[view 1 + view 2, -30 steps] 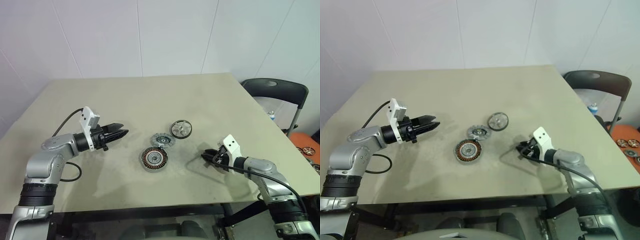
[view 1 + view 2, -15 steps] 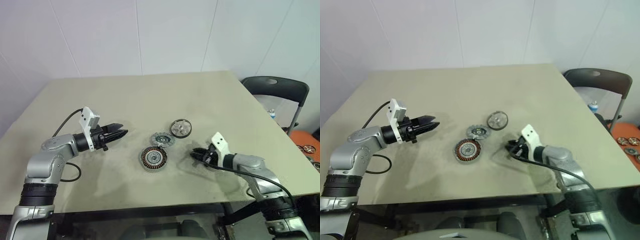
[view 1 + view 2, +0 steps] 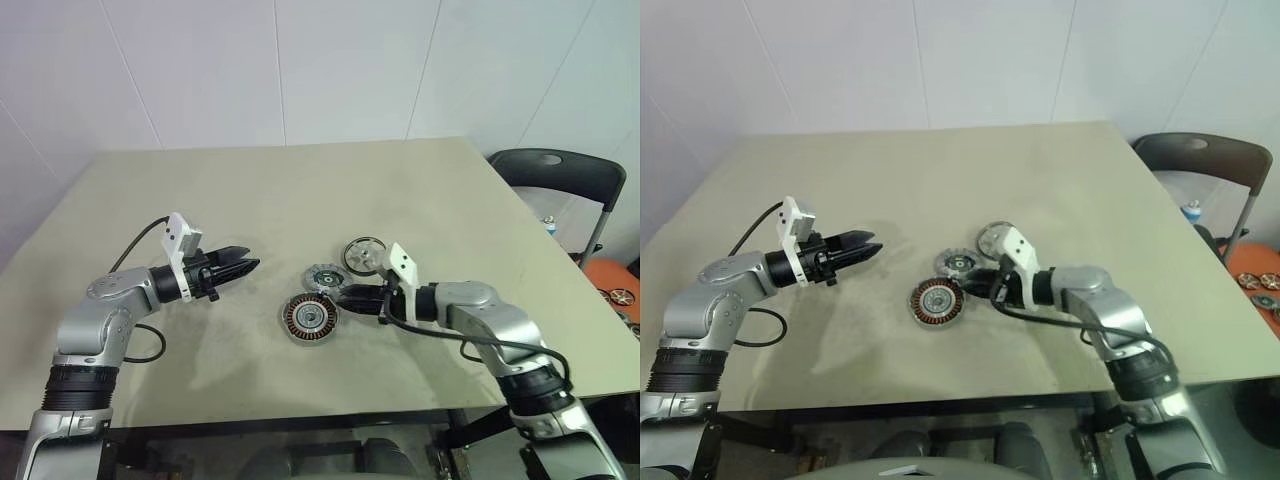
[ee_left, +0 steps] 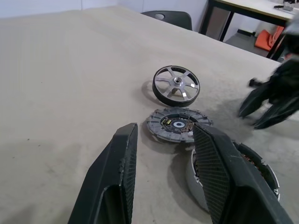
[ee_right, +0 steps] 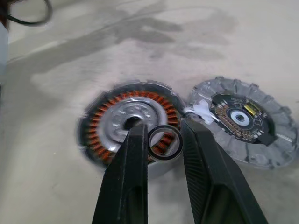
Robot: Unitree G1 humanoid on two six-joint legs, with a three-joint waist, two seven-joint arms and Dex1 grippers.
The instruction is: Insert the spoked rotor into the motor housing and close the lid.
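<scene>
We are finding no readable text, label, brand, number or sign on anything in these views.
</scene>
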